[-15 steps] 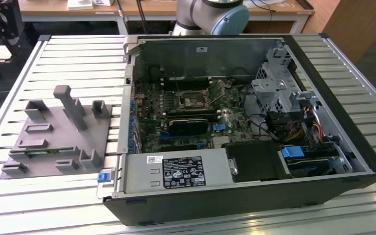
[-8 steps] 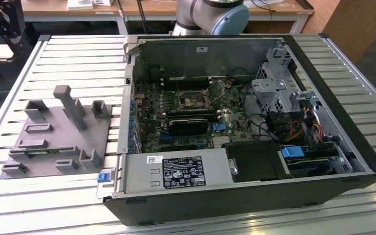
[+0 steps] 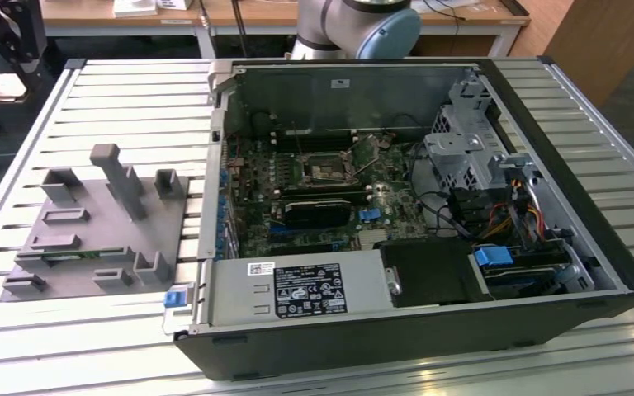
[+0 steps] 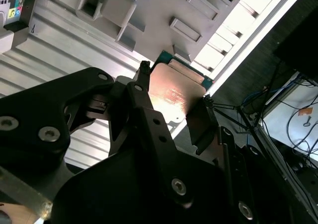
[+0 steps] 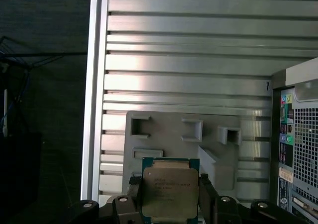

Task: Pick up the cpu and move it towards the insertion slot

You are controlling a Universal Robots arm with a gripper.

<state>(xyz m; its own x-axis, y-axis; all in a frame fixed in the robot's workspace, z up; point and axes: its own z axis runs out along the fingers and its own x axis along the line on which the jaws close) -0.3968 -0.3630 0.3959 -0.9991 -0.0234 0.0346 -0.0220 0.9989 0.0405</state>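
Note:
The cpu (image 5: 169, 189), a flat square chip with a pale metal lid and a green rim, sits between the black fingers of my gripper (image 5: 169, 196), which is shut on two opposite edges of it. In the second wrist view the cpu (image 4: 174, 92) hangs lid-up in the gripper (image 4: 175, 85), above the grey fixture plate (image 4: 149, 15) near the table's edge. At the exterior view's upper left the dark gripper (image 3: 7, 70) holds the pale cpu (image 3: 4, 86) high over the table's left edge. The insertion slot (image 3: 326, 172) lies on the motherboard inside the open computer case, far from the chip.
The open computer case (image 3: 405, 206) fills the exterior view's right half, with drive cages, cables and a long black card (image 3: 317, 212) near the slot. The grey fixture plate (image 3: 96, 223) carries upright blocks. The slatted metal table (image 3: 130, 82) ends just beyond the plate.

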